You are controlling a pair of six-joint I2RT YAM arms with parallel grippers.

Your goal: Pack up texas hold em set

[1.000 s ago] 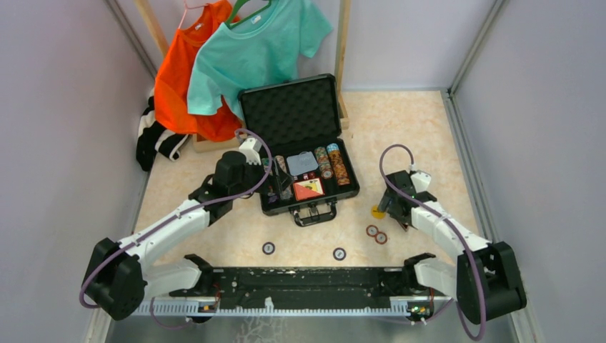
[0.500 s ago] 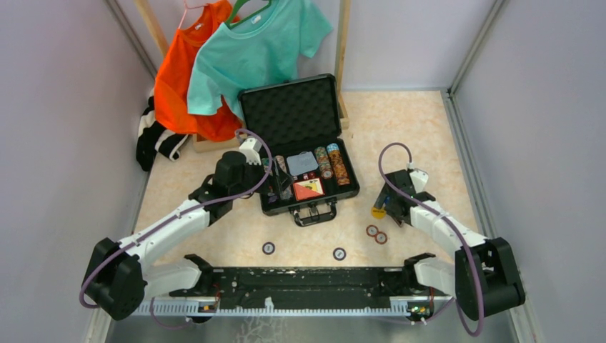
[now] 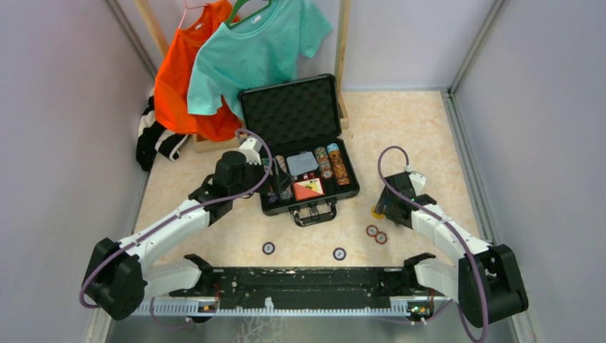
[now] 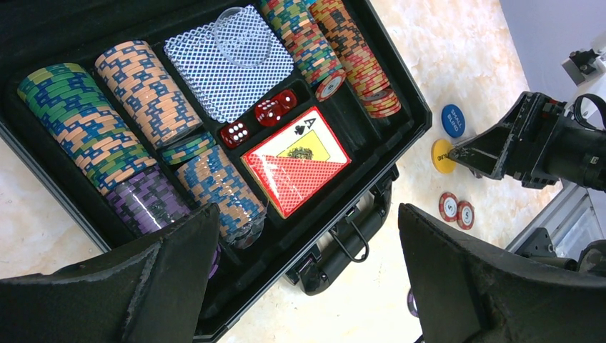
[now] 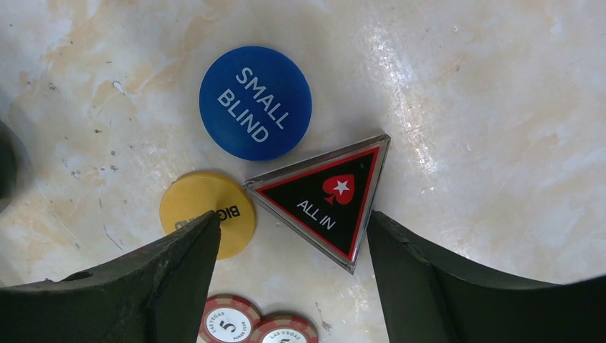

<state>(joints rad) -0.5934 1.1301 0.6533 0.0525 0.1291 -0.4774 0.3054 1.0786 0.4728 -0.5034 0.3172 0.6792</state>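
Black briefcase [image 3: 289, 111]: lies open on the table [image 3: 414, 143] with its foam lid raised, directly beneath the left gripper and well apart from the right fingers, off to their left.
Briefcase contents: chip rows [image 4: 93, 128], red card box [image 4: 296, 171] and red dice [image 4: 266, 113] sit in their compartments, below and between the left fingers.
Left gripper [image 4: 307, 214]: fingers spread to full width with nothing between them; it hovers over the near half of the briefcase.
Loose pieces: triangular ALL IN marker [image 5: 329, 196] lies flat between the right fingers. Yellow big-blind button [image 5: 207, 214] lies just beside its corner, partly hidden by one finger. Blue SMALL BLIND button [image 5: 255, 102] lies just beyond the fingertips. Two red 5 chips [image 5: 229, 320] lie back toward the palm.
Right gripper [image 5: 291, 229]: fingers wide, straddling the marker and gripping nothing; contact with the marker's edge cannot be confirmed.
Change: over the last second the right wrist has shifted in over the buttons and its fingers have begun to narrow.
Meaning: judged as the start of a pick on the marker; a flat piece on a hard surface may slide rather than lift.
Remaining: these five pieces and two dark chips [image 3: 268, 248] at the near table edge are not yet packed; the lid is not yet shut.
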